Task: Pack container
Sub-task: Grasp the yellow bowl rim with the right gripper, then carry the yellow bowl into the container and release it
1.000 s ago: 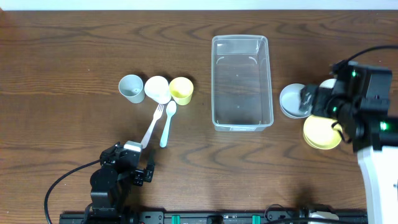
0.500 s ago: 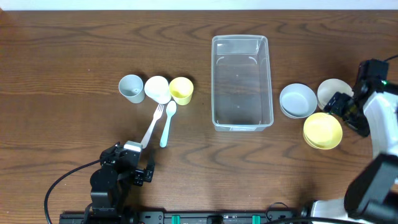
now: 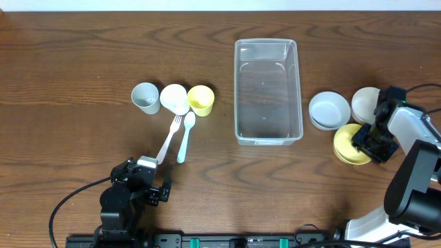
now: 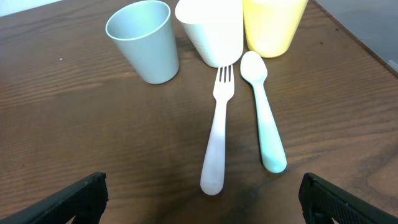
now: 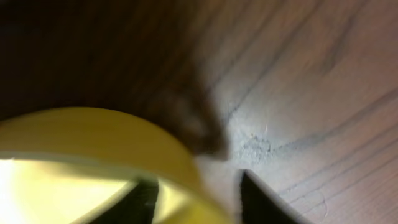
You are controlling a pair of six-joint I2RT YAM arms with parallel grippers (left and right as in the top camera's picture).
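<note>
The clear, see-through container (image 3: 266, 43) stands empty at the table's middle. To its right lies a yellow bowl (image 3: 344, 148), with my right gripper (image 3: 368, 141) down on its right side. The right wrist view shows the bowl's rim (image 5: 93, 134) running between the two fingers of my right gripper (image 5: 196, 186), one finger inside the bowl and one outside, closing onto the rim. My left gripper (image 3: 160, 180) rests low at the front left. In the left wrist view the left gripper (image 4: 202, 208) is wide open with nothing in it.
A pale blue bowl (image 3: 329, 111) and a cream bowl (image 3: 365, 103) lie beside the yellow one. Left of the container are a grey-blue cup (image 3: 145, 97), a white cup (image 3: 173, 98) and a yellow cup (image 3: 200, 100). A white fork (image 3: 168, 139) and a mint spoon (image 3: 185, 136) lie below them.
My right arm swung round and came down at the yellow bowl's right edge, and its jaws are closing on the rim. The bowl shifted slightly left. The left arm stayed still.
</note>
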